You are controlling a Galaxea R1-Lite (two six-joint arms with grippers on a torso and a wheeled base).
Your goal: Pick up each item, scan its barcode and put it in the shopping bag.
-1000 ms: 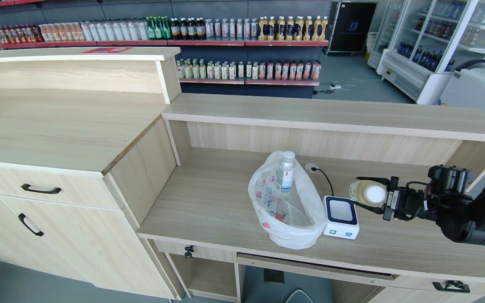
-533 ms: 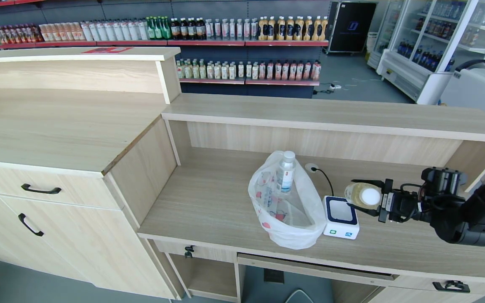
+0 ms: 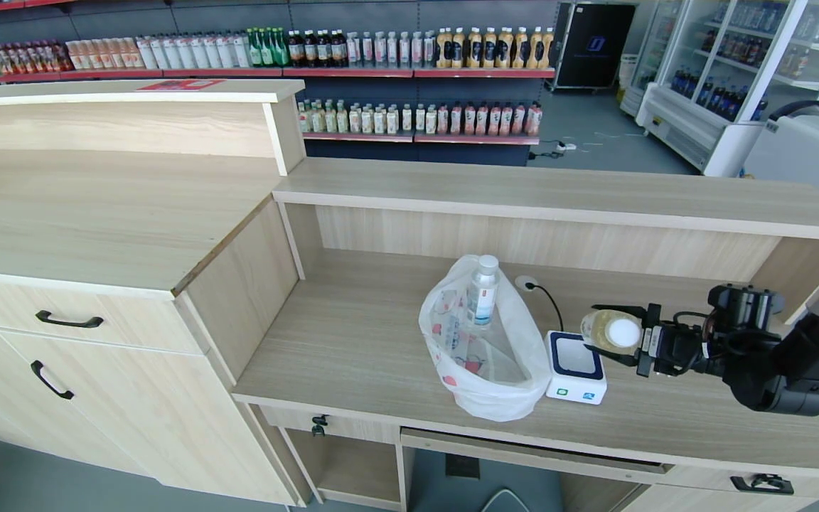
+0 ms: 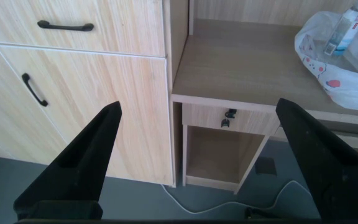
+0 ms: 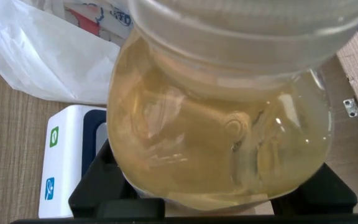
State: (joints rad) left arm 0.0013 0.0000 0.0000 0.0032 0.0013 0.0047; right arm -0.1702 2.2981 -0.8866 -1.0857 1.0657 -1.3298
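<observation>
My right gripper [image 3: 612, 334] is shut on a bottle of pale yellow drink [image 3: 608, 329] with a white cap, held just above the right side of the white barcode scanner [image 3: 575, 366] on the counter. In the right wrist view the yellow bottle [image 5: 222, 130] is very close, with the scanner [image 5: 67, 162] below it. The white shopping bag [image 3: 484, 355] stands left of the scanner, with a clear bottle [image 3: 482, 290] upright inside. My left gripper [image 4: 197, 155] hangs open high beside the counter, facing the cabinet front, with the bag [image 4: 344, 59] in the distance.
A black cable [image 3: 548, 302] runs from a hole in the counter to the scanner. The counter's back wall and raised ledge [image 3: 566, 195] stand behind the bag. A taller cabinet [image 3: 97, 213] rises on the left. Shelves of drinks [image 3: 381, 50] line the far wall.
My right gripper has barely moved the yellow bottle, still just over the scanner's right side. The bag and its bottle have not moved.
</observation>
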